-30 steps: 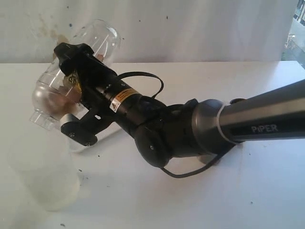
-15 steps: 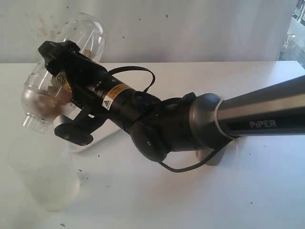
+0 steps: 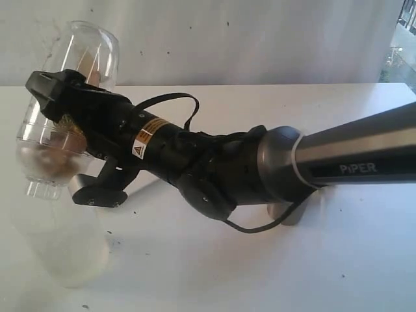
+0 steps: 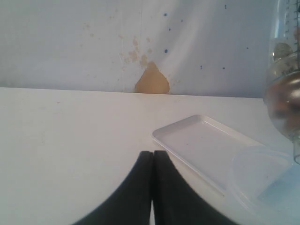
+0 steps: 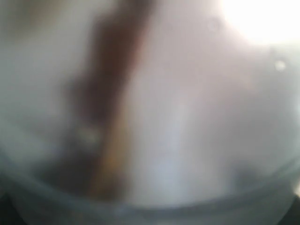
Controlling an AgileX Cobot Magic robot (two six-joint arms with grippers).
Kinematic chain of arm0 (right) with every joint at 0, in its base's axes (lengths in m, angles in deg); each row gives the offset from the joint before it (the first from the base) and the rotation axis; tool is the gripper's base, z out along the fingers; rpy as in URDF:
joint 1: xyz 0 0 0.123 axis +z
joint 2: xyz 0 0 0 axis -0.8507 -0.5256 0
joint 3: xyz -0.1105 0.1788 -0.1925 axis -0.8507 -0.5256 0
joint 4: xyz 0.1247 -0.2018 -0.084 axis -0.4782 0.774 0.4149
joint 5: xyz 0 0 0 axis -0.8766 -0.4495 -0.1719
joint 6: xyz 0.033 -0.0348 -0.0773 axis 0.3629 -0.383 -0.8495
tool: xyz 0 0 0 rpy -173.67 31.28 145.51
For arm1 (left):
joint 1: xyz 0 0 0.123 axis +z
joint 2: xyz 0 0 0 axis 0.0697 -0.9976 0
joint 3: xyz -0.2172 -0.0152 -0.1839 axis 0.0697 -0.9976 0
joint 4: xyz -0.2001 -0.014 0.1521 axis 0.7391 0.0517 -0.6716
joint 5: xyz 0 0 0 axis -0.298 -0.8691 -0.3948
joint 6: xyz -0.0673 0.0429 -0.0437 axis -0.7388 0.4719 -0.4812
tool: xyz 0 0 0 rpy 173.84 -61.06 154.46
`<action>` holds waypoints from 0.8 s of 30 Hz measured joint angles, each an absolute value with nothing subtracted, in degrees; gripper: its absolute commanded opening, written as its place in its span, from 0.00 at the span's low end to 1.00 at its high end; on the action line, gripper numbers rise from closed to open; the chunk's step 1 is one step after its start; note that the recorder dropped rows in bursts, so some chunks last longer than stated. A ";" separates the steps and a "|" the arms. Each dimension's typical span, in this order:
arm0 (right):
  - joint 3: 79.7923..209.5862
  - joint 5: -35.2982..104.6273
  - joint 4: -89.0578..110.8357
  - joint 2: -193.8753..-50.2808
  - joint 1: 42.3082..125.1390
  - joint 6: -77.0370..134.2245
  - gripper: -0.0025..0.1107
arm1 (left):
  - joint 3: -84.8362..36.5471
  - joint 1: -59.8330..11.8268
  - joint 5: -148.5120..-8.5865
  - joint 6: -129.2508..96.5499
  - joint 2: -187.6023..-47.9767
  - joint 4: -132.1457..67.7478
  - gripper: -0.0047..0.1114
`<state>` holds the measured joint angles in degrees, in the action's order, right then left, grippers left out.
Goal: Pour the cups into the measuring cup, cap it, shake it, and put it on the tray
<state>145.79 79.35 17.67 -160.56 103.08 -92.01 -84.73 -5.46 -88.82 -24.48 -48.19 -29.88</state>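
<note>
My right gripper (image 3: 68, 133) is shut on the measuring cup (image 3: 91, 52) and holds it in the air at the far left, steeply tilted. Brown contents (image 3: 45, 159) have gathered in its lower, bulging end. The left wrist view catches that same end (image 4: 283, 101) at one edge. The right wrist view is a blur of clear wall with a brown streak (image 5: 112, 117). The white tray (image 4: 201, 145) lies flat on the table below the measuring cup. My left gripper (image 4: 153, 155) is shut on nothing, well above the table beside the tray. The two cups are not both clearly in view.
A cloudy translucent plastic cup (image 3: 65, 240) stands under the held measuring cup, and its rim (image 4: 262, 180) overlaps the tray's end. A grey metal shape (image 3: 286, 213) peeks out beneath the right arm. A brown stain (image 4: 152, 79) marks the back wall.
My right gripper has swung the measuring cup leftward and turned it more upright. The brown contents have stayed in its lower end.
</note>
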 measured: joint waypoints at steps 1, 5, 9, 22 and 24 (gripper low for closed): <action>146.05 79.24 18.30 -160.56 103.08 -92.01 0.02 | -84.73 -5.46 -88.82 -24.48 -48.19 -29.88 0.05; 147.95 78.36 21.28 -160.56 103.08 -92.01 0.02 | -84.73 -5.46 -88.82 -24.48 -48.19 -29.88 0.05; 148.47 77.87 25.22 -160.56 103.08 -92.01 0.02 | -84.73 -5.46 -88.82 -24.48 -48.19 -29.88 0.05; 150.07 78.76 30.06 -160.56 103.08 -92.01 0.02 | -84.73 -5.46 -88.82 -24.48 -48.19 -29.88 0.05; 150.77 78.76 28.81 -160.56 103.08 -92.01 0.02 | -84.73 -5.46 -88.82 -24.48 -48.19 -29.88 0.05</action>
<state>150.77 78.76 28.81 -160.56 103.08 -92.01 -84.73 -5.46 -88.82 -24.48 -48.19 -29.88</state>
